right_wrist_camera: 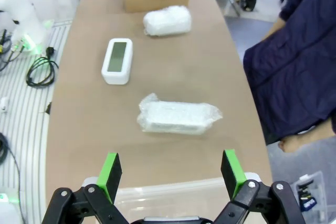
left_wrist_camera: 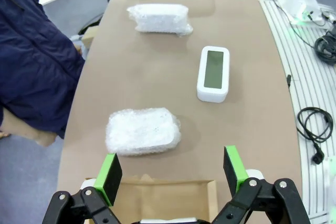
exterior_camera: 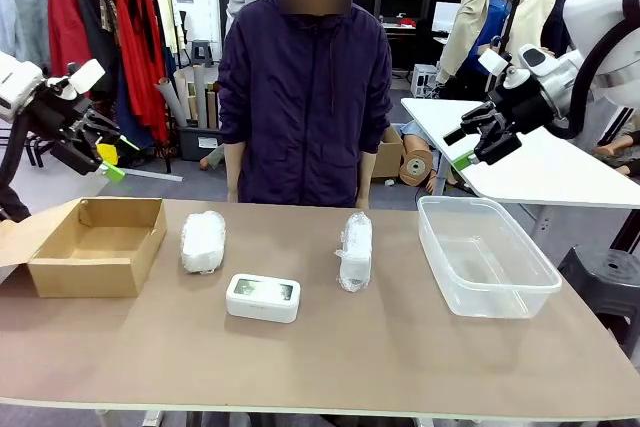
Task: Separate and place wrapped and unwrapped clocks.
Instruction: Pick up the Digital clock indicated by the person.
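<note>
Your left gripper (exterior_camera: 110, 163) and right gripper (exterior_camera: 457, 147) hang wide open and empty above the brown table's (exterior_camera: 400, 347) ends. Whitish plastic wrap hides what the rounded bundle (exterior_camera: 203, 241) and long bundle (exterior_camera: 355, 250) contain.

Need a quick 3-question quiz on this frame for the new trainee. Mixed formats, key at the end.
1. True or false: the bare clock lies inside the cardboard box.
2. The right wrapped bundle lies: A) in the clear tub; B) on the table, between the bare clock and the clear tub; C) on top of the bare clock.
3. Fill in: the container nearest the left wrapped bundle is the ___.
Key: 1. False; it lies on the table, outside the cardboard box. 2. B. 3. cardboard box.
</note>
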